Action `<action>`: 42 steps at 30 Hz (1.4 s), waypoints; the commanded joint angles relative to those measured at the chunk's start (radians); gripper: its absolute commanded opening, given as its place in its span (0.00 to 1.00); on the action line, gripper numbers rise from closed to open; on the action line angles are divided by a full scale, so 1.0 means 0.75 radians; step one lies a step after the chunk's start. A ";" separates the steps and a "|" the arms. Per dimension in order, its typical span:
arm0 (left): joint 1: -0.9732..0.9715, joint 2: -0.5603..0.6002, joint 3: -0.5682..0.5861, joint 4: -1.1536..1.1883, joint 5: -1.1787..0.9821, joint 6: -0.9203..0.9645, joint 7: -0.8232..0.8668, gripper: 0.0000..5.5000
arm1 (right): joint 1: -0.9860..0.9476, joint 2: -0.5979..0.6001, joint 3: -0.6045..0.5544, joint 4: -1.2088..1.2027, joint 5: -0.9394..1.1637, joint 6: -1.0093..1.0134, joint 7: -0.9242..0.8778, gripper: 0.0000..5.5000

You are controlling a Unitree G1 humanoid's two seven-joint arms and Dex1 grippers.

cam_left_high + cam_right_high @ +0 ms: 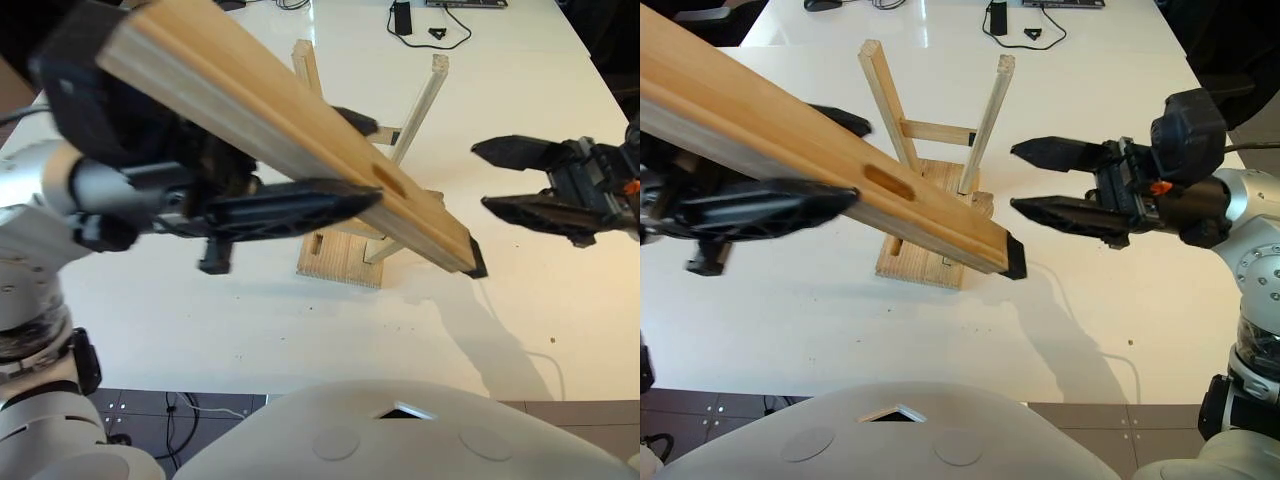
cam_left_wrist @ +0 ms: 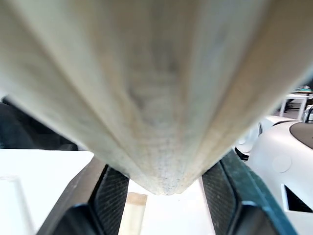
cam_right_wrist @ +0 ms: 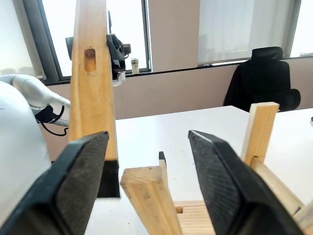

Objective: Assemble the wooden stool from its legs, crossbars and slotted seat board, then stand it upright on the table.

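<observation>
While the left pincer (image 1: 375,165) clamps a slotted leg (image 1: 250,105) — right pincer (image 1: 480,177) gapes.

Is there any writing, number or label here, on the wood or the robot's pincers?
None can be read.
The held plank, the seat board, the left pincer and the right pincer show no lettering.
The black gadgets farther back: too small to tell.

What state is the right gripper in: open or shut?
Open: the right gripper has its fingers spread apart, holding nothing.
</observation>
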 commanded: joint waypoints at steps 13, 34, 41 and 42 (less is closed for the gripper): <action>0.253 0.265 0.064 0.616 0.950 -0.224 -0.726 0.37 | 0.216 0.039 0.030 0.084 -0.326 -0.134 0.019 0.54; 0.803 -0.056 -0.161 0.224 1.184 -0.346 -0.704 0.37 | 0.180 0.053 0.127 0.146 -0.485 -0.187 0.073 0.54; 0.745 -0.040 -0.104 0.210 1.172 -0.348 -0.683 0.37 | 0.188 0.047 0.125 0.160 -0.499 -0.198 0.078 0.54; 0.733 -0.024 -0.085 0.195 1.155 -0.344 -0.693 0.37 | 0.188 0.044 0.122 0.163 -0.500 -0.198 0.081 0.54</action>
